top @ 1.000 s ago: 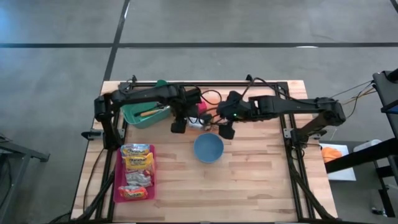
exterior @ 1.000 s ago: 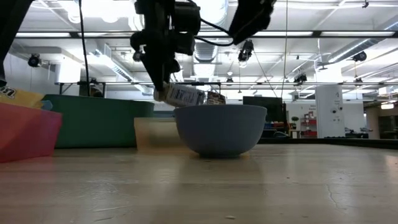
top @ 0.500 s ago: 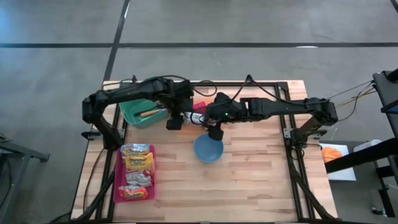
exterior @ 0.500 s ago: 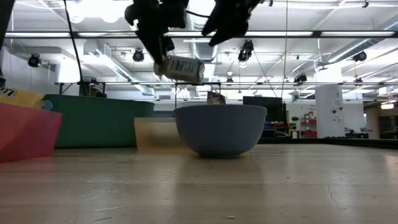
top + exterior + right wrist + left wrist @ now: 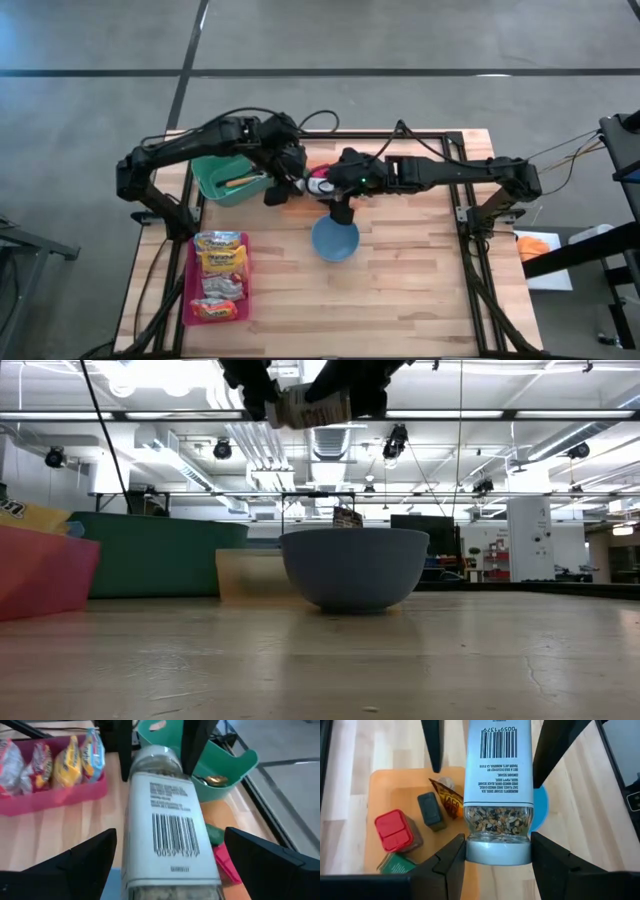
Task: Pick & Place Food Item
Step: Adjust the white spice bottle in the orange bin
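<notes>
The left gripper (image 5: 498, 851) is clamped on a clear seasoning jar with a white barcode label (image 5: 498, 785), held lying sideways high above the round blue bowl (image 5: 355, 568). A second ago the jar hung just beside the bowl's rim; it has since risen well above it. The right gripper (image 5: 165, 865) has moved in from beside the bowl, its fingers spread wide either side of the jar's other end, not yet gripping. Behind the bowl lies an orange tray (image 5: 390, 795) of small spice containers.
</notes>
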Motion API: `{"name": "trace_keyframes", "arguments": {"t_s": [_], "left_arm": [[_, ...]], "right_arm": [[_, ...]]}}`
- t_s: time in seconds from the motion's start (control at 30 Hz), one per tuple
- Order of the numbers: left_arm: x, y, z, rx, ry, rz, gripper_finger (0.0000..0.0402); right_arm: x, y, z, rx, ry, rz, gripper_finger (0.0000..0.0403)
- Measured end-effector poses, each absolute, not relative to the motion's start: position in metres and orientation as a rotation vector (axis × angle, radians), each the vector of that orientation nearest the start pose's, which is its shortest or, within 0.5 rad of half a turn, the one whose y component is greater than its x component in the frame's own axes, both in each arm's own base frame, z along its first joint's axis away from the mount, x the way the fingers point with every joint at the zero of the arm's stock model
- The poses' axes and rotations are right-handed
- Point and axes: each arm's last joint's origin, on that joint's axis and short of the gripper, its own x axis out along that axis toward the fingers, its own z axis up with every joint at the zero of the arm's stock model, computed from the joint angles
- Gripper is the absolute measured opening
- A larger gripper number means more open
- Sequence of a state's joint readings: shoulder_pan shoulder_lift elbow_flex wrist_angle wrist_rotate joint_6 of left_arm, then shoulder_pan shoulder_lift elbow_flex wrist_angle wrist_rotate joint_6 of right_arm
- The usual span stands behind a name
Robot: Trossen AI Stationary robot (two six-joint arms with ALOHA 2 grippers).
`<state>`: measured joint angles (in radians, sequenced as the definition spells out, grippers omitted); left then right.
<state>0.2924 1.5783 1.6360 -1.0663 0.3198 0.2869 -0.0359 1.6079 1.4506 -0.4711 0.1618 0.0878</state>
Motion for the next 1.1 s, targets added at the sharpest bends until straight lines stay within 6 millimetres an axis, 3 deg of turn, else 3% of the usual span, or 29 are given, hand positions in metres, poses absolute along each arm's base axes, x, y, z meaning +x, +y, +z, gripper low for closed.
{"name": "trace_keyframes", "arguments": {"t_s": [0.2,0.4,0.87,0.93,1.1], "left_arm": [[0.303,0.081,0.36,-0.048,0.947,-0.162,0.0175],[0.303,0.081,0.36,-0.044,0.942,-0.165,0.0174],[0.303,0.082,0.364,-0.092,0.917,-0.161,0.0169],[0.302,0.083,0.366,-0.104,0.91,-0.156,0.0196],[0.297,0.083,0.378,-0.104,0.837,-0.132,0.0315]], "right_arm": [[0.359,-0.017,0.333,0.069,0.604,-0.182,0.0298],[0.359,-0.016,0.333,0.081,0.607,-0.181,0.0201],[0.357,-0.016,0.335,0.062,0.604,-0.178,0.0198],[0.356,-0.017,0.337,0.062,0.597,-0.179,0.0198],[0.35,-0.019,0.349,0.066,0.54,-0.191,0.0198]]}}
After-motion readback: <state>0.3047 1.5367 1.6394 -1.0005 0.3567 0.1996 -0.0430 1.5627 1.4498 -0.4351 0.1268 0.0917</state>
